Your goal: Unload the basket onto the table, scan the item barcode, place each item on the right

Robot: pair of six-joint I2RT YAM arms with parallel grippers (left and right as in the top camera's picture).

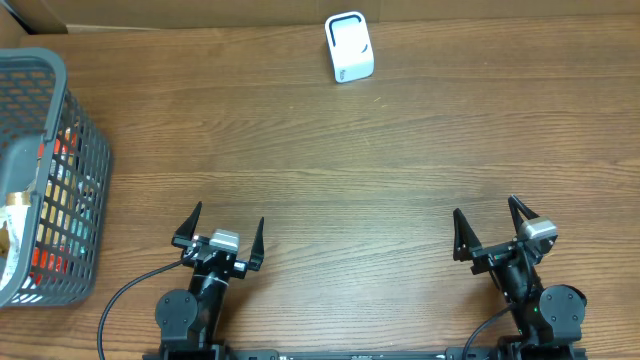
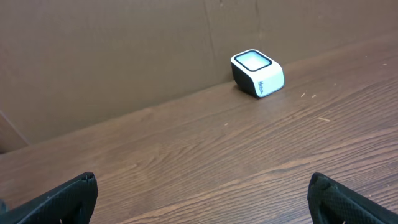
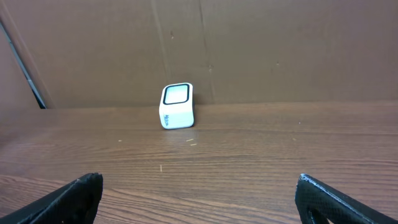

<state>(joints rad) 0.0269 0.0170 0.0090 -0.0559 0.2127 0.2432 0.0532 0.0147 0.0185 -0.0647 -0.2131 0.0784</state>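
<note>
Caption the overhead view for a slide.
Brown wooden table: left gripper and right gripper open at the near edge, small white box-shaped scanner opposite, grey mesh basket at left.

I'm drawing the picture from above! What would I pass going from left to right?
gray basket → left tool → white scanner → right tool

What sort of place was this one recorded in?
Probably a mock checkout bench, not a real shop: a white barcode scanner on a wooden table, a grey basket of packaged goods at its edge, a cardboard wall behind.
</note>
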